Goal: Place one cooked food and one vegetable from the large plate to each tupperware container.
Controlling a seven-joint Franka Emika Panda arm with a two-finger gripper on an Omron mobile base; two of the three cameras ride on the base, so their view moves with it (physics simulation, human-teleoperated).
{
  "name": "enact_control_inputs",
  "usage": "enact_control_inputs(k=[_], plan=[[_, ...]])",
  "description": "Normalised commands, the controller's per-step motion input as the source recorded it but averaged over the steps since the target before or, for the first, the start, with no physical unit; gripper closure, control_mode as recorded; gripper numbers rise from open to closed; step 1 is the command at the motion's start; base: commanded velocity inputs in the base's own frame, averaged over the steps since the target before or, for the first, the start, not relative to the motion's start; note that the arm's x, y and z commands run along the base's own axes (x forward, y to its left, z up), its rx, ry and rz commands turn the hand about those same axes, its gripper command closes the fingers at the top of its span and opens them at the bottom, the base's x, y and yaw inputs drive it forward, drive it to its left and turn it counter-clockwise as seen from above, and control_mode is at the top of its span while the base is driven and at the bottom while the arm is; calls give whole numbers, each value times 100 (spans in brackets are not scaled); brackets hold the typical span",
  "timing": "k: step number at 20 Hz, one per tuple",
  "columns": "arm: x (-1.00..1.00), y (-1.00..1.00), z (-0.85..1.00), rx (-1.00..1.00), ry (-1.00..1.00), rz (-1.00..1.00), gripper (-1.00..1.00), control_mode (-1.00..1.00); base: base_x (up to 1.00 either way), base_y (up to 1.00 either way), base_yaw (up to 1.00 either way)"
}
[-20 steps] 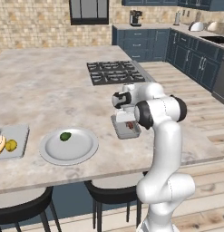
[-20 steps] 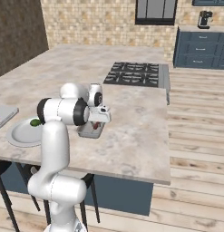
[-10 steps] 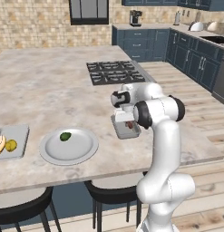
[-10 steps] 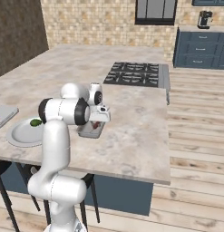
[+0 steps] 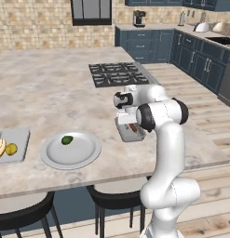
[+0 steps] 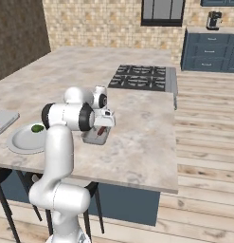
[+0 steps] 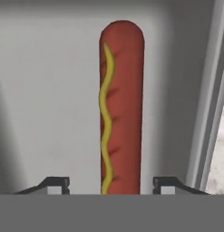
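Observation:
A red hot dog (image 7: 121, 104) with a yellow mustard line lies on the floor of the right grey tupperware container (image 7: 45, 90). My gripper (image 7: 111, 183) hangs just above it, open, with a gap between each fingertip and the sausage. From the base cameras, this container (image 5: 129, 135) (image 6: 95, 137) sits under the hand, the hot dog (image 5: 134, 128) (image 6: 102, 130) inside. The large plate (image 5: 56, 155) (image 6: 21, 142) holds one green vegetable (image 5: 67, 140) (image 6: 38, 128). The left tupperware container (image 5: 21, 139) (image 6: 4, 118) holds a tan cooked food (image 5: 0, 148) and a yellow vegetable (image 5: 11, 148).
A black gas cooktop (image 5: 117, 73) (image 6: 141, 77) lies behind the arm on the counter. Dark stools (image 5: 23, 216) stand under the counter's front edge. Blue cabinets (image 5: 200, 60) line the far wall.
The gripper's jaws have opened and let go of the hot dog, which now rests in the right container. The arm has barely moved.

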Motion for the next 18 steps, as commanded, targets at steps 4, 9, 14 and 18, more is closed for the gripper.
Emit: enact_control_inputs(k=[4,9,14,18], plan=[[-12,0,3,0,-1,0,-100,-100,0,0,0],[-45,9,41,-2,-12,0,-100,-100,0,0,0],[-50,30,65,-10,-14,0,-100,-100,0,0,0],[-71,64,71,-3,-22,-1,-100,-100,0,0,0]])
